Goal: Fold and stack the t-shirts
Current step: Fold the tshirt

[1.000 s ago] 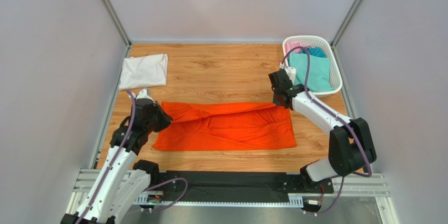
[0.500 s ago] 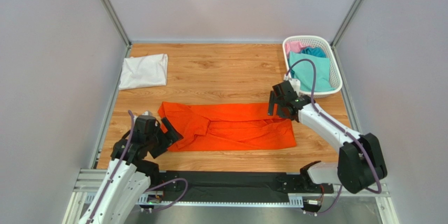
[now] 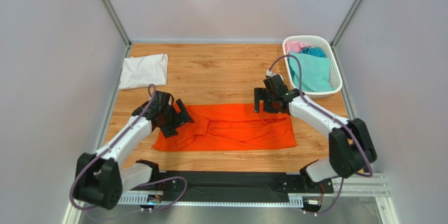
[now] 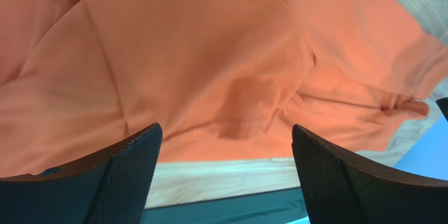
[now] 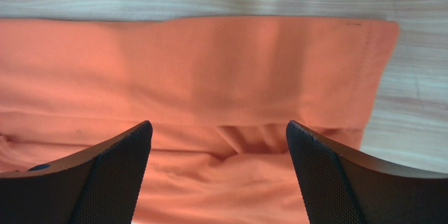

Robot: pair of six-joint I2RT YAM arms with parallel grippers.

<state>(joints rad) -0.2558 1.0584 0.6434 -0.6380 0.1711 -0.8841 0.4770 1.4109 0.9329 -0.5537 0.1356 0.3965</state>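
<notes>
At the far left of the table (image 3: 221, 69), toward its back corner, the white t-shirt (image 3: 143, 70) lies folded in a flat square, close beside my left arm. Next comes my left pincer (image 3: 176, 120), standing over the left end of the orange t-shirt (image 3: 236, 129). Its jaws are spread wide and nothing is between them. From my left wrist I see my two black fingers (image 4: 131, 176) far apart, with rumpled orange cloth, a strip of wood and the dark strip along the table's front edge in the gap. I cannot tell whether the tips brush the cloth. The orange t-shirt lies across the near half of the table as a long band running left to right, doubled over on itself, creased and bunched along its middle. My right pincer (image 3: 264, 103) stands over the far edge of that band, toward its right end. It is also wide open and holds nothing. Between its fingers (image 5: 326, 176) I see a smooth folded layer, with a loose pucker of cloth below it. At the far right, in the back corner, sits the white basket (image 3: 337, 79). In it a teal t-shirt (image 3: 313, 71) lies on top, with a pink t-shirt (image 3: 293, 47) and a blue t-shirt (image 3: 316, 51) showing behind it.
</notes>
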